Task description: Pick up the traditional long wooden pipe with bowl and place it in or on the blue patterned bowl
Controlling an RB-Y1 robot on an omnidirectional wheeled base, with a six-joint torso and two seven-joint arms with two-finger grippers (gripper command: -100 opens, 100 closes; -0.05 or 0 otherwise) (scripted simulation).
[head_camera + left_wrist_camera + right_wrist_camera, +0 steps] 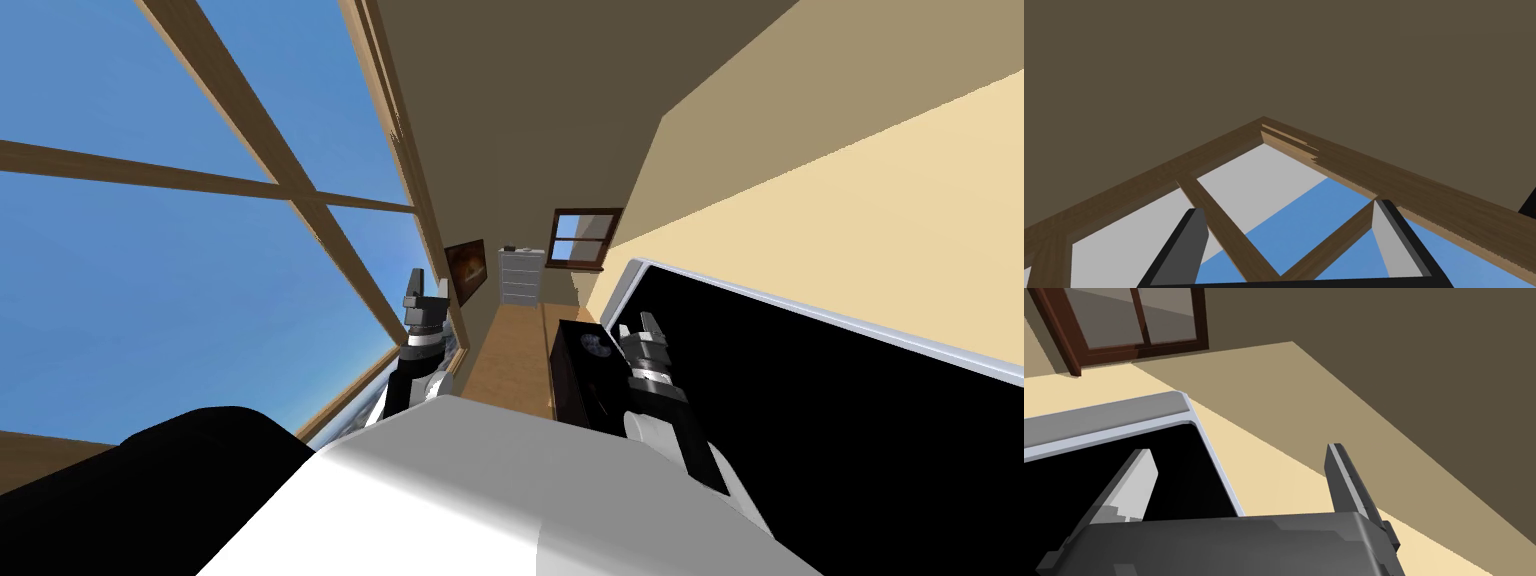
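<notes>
Jaws parted both arms, white drawers (521,276) far ahead, grey-rimmed panel (1109,418) right

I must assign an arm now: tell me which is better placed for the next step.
Right, tentatively: the right tool, open, is by the black cabinet, on the furniture side; the left tool, also open, faces the window.

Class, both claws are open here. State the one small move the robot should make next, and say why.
Probably turn toward the dark cabinet and look down: the left claw points, open, at the window frame, the right claw, open, at a black panel; both hold nothing.
</notes>
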